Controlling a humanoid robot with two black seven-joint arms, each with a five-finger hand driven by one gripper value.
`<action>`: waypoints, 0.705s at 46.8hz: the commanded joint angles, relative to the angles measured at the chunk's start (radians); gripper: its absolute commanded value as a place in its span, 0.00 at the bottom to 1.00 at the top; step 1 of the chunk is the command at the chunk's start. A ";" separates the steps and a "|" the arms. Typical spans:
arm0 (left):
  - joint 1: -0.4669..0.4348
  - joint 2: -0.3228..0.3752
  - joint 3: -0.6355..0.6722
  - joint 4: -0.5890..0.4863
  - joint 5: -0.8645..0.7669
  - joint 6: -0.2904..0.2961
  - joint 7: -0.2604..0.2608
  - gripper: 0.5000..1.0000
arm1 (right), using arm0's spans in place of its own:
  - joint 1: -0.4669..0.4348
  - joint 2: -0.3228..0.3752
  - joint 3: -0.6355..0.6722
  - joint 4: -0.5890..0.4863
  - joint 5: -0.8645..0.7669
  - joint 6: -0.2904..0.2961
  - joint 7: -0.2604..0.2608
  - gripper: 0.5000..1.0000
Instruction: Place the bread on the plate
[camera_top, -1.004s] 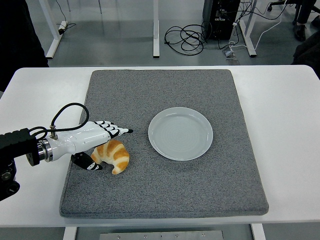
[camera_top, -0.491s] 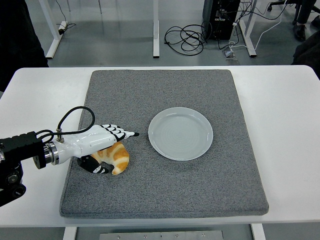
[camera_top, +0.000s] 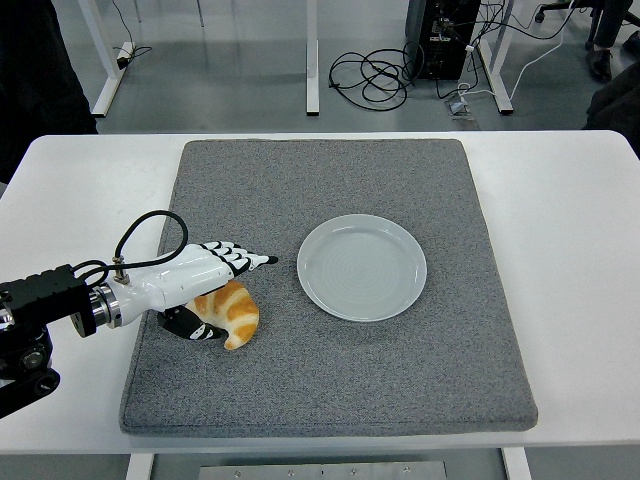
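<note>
A golden croissant (camera_top: 233, 314) lies on the grey mat (camera_top: 330, 385), towards its near left. An empty white plate (camera_top: 361, 267) sits on the mat to the right of the croissant, about a hand's width away. My left hand (camera_top: 228, 290) comes in from the left edge and covers the croissant's left and top side. Its fingers (camera_top: 240, 260) stretch out flat over the bread towards the plate, and its thumb (camera_top: 198, 332) lies low against the bread's near left side. The bread rests on the mat. My right arm is out of view.
The mat covers the middle of the white table (camera_top: 570, 230). A black cable (camera_top: 140, 235) loops up from my left wrist. Table legs and cables (camera_top: 370, 75) lie on the floor beyond the far edge.
My left hand has slid right and settled over the croissant, with the thumb tucked closer against its near side. The croissant and plate have stayed in place.
</note>
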 joint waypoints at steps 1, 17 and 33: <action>0.006 -0.001 0.000 0.006 0.006 0.002 0.000 0.94 | 0.000 0.000 0.000 0.000 0.000 0.000 0.000 1.00; 0.013 -0.001 0.041 0.018 0.045 0.075 0.000 0.87 | 0.000 0.000 0.000 0.000 0.000 0.000 0.000 1.00; 0.013 0.000 0.041 0.021 0.042 0.075 -0.012 0.02 | 0.000 0.000 0.000 0.000 0.000 0.000 0.000 1.00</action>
